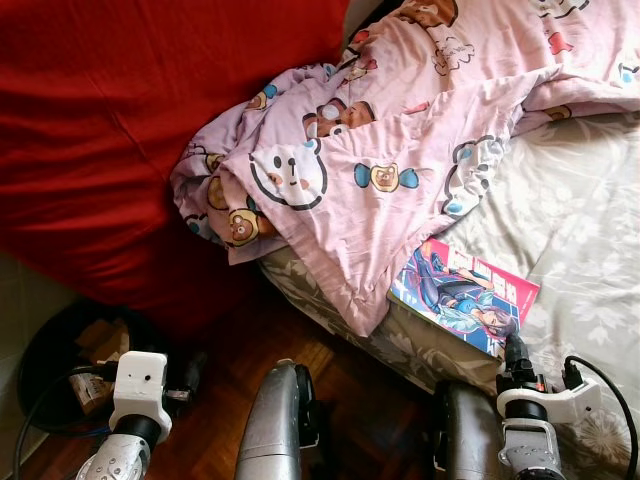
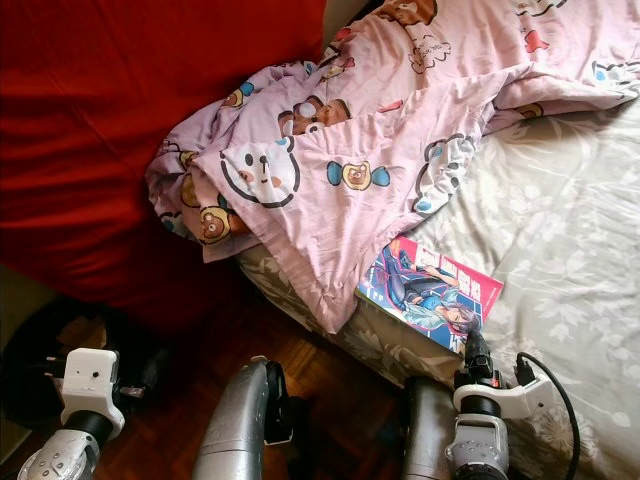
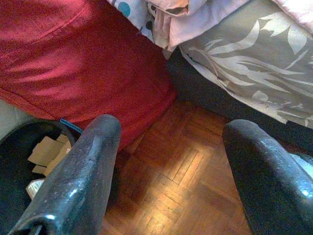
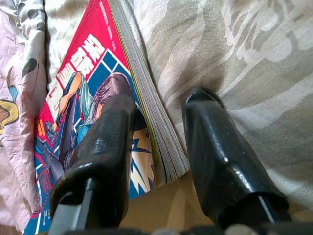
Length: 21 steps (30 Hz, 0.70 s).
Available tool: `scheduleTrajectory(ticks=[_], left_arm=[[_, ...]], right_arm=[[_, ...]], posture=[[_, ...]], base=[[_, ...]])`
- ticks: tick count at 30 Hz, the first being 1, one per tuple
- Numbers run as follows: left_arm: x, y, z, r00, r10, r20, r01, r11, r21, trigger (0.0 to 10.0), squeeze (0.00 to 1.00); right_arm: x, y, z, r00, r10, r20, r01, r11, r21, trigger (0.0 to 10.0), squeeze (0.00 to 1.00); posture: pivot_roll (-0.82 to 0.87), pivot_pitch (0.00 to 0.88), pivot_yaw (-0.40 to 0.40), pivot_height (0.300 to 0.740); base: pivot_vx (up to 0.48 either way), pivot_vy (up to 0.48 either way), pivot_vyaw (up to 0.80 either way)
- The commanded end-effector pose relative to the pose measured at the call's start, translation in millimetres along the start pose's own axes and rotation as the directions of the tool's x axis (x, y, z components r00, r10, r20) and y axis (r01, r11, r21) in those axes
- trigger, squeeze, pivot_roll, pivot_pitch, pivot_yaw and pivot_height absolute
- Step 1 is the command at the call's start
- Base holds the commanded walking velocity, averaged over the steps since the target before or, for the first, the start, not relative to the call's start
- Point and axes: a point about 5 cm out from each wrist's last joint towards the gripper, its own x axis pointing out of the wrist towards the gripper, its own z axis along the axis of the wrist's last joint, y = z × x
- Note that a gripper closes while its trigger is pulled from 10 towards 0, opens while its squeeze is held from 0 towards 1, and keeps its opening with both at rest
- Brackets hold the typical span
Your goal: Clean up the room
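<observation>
Below me, a bed (image 1: 590, 230) under a grey leaf-patterned sheet carries a rumpled pink cartoon-bear duvet (image 1: 400, 130). A large red beanbag (image 1: 120, 130) sits just beside it on sunlit herringbone parquet floor (image 3: 181, 181). A dark bin (image 1: 60, 350) holding cardboard scraps stands near the beanbag.

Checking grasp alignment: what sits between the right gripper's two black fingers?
In the right wrist view, the right gripper straddles the page edge of the colourful comic book lying on the grey floral bedsheet; nothing else intervenes.
</observation>
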Motion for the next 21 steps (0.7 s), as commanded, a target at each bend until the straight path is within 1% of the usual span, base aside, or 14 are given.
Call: scheduleTrajectory(ticks=[1,5,8,9,10,13,15,16,18,19,21], left_arm=[[-5.6,6.0,-2,1.0,0.005,-0.023,-0.005,0.999,0.036,10.0,0.0],[-5.8,4.3,-2,1.0,-0.002,-0.024,0.003,0.999,0.039,10.0,0.0],[-6.1,4.2,-1,1.0,-0.006,-0.024,0.007,0.999,0.042,10.0,0.0],[-6.6,4.7,-1,1.0,-0.006,-0.024,0.007,0.999,0.044,10.0,0.0],[-7.2,5.2,-2,1.0,-0.005,-0.026,0.007,0.999,0.045,10.0,0.0],[-8.1,5.0,-1,1.0,-0.007,-0.028,0.008,0.999,0.046,10.0,0.0],[-9.7,5.4,-1,1.0,-0.008,-0.029,0.009,0.999,0.048,10.0,0.0],[-9.7,5.4,-1,1.0,-0.008,-0.029,0.009,0.999,0.048,10.0,0.0],[-11.3,6.3,-1,0.999,-0.008,-0.031,0.009,0.999,0.052,10.0,0.0],[-11.3,6.3,-1,0.999,-0.008,-0.031,0.009,0.999,0.052,10.0,0.0],[-11.9,7.0,-1,0.999,-0.007,-0.033,0.009,0.998,0.055,10.0,0.0]], right_arm=[[-5.7,-4.3,-10,0.999,-0.023,-0.026,0.023,0.999,0.028,10.0,0.0],[-5.2,-2.9,-15,0.998,-0.022,-0.059,0.024,0.999,0.035,10.0,0.0],[-4.1,0.5,-18,0.997,0.008,-0.083,-0.004,0.999,0.046,10.0,0.0],[-3.1,3.1,-22,0.993,0.019,-0.115,-0.013,0.999,0.052,10.0,0.0],[-3.3,4.7,-28,0.986,0.025,-0.165,-0.019,0.999,0.035,10.0,0.0],[-5.4,4.1,-35,0.978,0.012,-0.207,-0.006,0.999,0.033,10.0,0.0],[-8.0,1.3,-39,0.972,-0.015,-0.235,0.024,0.999,0.036,10.0,0.0],[-8.0,1.3,-39,0.972,-0.015,-0.235,0.024,0.999,0.036,10.0,0.0],[-11.4,0.2,-47,0.958,-0.029,-0.285,0.038,0.999,0.027,10.0,0.0],[-11.4,0.2,-47,0.958,-0.029,-0.285,0.038,0.999,0.027,10.0,0.0],[-14.2,1.3,-56,0.936,-0.036,-0.351,0.047,0.999,0.023,10.0,0.0]], posture=[[0.11,0.335,0.212,0.591],[0.11,0.334,0.214,0.591],[0.12,0.337,0.216,0.591],[0.12,0.338,0.215,0.591],[0.11,0.339,0.215,0.591],[0.12,0.341,0.216,0.591],[0.13,0.343,0.217,0.591],[0.13,0.343,0.217,0.591],[0.14,0.346,0.217,0.591],[0.14,0.346,0.217,0.591],[0.14,0.348,0.218,0.591]], base=[[0.0,0.0,0.0],[0.0,0.0,0.0],[0.0,0.0,0.0],[0.0,0.0,0.0],[0.0,0.0,0.0],[0.0,0.0,0.0],[0.0,0.0,0.0],[0.0,0.0,0.0],[0.0,0.0,0.0],[0.0,0.0,0.0],[0.0,0.0,0.0]])
